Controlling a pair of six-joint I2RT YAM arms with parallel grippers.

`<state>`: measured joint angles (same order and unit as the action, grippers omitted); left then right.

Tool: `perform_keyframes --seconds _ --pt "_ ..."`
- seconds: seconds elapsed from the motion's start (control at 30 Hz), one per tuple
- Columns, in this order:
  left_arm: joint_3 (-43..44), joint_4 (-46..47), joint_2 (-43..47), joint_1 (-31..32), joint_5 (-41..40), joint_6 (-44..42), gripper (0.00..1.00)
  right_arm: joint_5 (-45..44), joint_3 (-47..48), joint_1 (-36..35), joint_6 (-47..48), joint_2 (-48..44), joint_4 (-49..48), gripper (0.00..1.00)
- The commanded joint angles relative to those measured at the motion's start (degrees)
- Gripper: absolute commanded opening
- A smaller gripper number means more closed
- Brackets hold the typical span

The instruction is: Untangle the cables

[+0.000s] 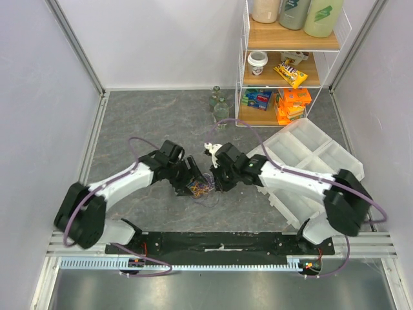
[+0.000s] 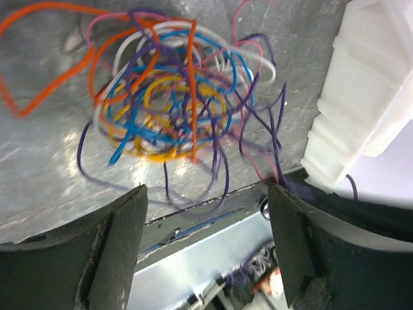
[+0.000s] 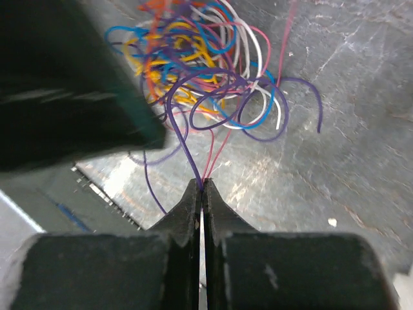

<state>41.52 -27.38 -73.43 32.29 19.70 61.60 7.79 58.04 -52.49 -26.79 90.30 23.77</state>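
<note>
We see a grey mottled table (image 1: 148,129) carrying a loose tangle of coloured cables (image 1: 203,188) near its middle, a white divided tray (image 1: 310,145) on the right, and small glass bottles (image 1: 219,103) beside a shelf rack (image 1: 290,77) at the far edge.

Top view: cables (image 1: 204,190) mostly hidden under my left gripper (image 1: 192,183) and right gripper (image 1: 218,179); orange, yellow and purple strands visible.

Left wrist view: my left fingers cut off by bottom edge; orange loop (image 2: 20,113) runs off left edge; white bin (image 2: 368,97) cropped at right.

Right wrist view: dark blurred mass (image 3: 64,84) covers left side of tangle, cannot tell what. There purple and pink strands (image 3: 193,169) vanish between my pressed right pads; their ends hidden.
</note>
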Motion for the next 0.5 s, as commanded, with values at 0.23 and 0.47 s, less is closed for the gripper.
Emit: perform_keyframes --seconds 0.23,0.47 --pt "12.62 -0.32 -20.26 -1.27 1.74 -8.34 0.65 -9.18 7.07 -0.24 2.00 -21.56 12.34 0.00" --pt "12.63 0.66 -22.64 -1.53 2.01 -7.20 0.62 -14.82 18.40 -0.24 2.79 -27.02 16.92 0.00"
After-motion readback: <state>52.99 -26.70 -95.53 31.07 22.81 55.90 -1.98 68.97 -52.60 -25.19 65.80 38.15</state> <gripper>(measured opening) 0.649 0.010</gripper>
